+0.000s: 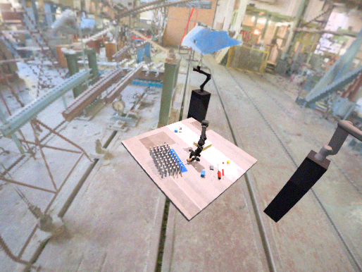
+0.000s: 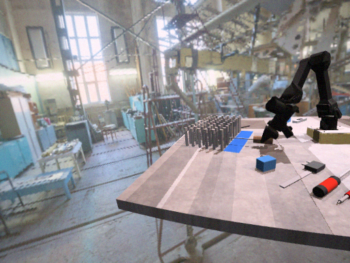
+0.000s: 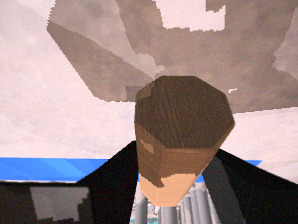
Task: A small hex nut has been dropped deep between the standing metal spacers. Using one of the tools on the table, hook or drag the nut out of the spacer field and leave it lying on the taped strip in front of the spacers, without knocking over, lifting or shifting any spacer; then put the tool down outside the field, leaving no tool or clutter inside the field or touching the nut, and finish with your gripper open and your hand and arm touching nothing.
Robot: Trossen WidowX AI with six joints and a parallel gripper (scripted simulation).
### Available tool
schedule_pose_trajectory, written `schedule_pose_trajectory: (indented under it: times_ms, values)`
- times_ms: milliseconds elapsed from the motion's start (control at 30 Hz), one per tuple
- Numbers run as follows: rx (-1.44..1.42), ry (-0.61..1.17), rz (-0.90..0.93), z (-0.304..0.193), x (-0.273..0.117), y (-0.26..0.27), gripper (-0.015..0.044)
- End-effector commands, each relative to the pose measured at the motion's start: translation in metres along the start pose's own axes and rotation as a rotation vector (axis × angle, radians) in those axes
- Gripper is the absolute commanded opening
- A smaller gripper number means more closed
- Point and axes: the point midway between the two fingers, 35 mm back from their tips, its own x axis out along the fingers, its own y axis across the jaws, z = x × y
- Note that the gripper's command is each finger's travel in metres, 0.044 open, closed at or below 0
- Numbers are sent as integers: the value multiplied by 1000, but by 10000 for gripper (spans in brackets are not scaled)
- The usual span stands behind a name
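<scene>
My gripper is shut on the wooden handle of a thin-shafted tool. The handle lies low over the table on the arm's side of the blue taped strip. The thin metal shaft reaches across the strip toward the standing metal spacers. Its far end is at the field's near edge in the exterior view; whether it is between spacers I cannot tell. The spacers look upright. The hex nut is not visible.
A blue block, a grey tool with a flat blade and a red-and-black screwdriver lie to one side. A red slim tool is beside it. A small blue item is at the far side.
</scene>
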Motion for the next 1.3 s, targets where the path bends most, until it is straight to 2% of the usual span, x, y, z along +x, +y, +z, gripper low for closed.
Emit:
schedule_pose_trajectory:
  times_ms: [0, 1267]
  values:
    - [3, 7, -4, -6, 2, -1, 0]
    - [3, 10, -4, -35, 20, -1, 0]
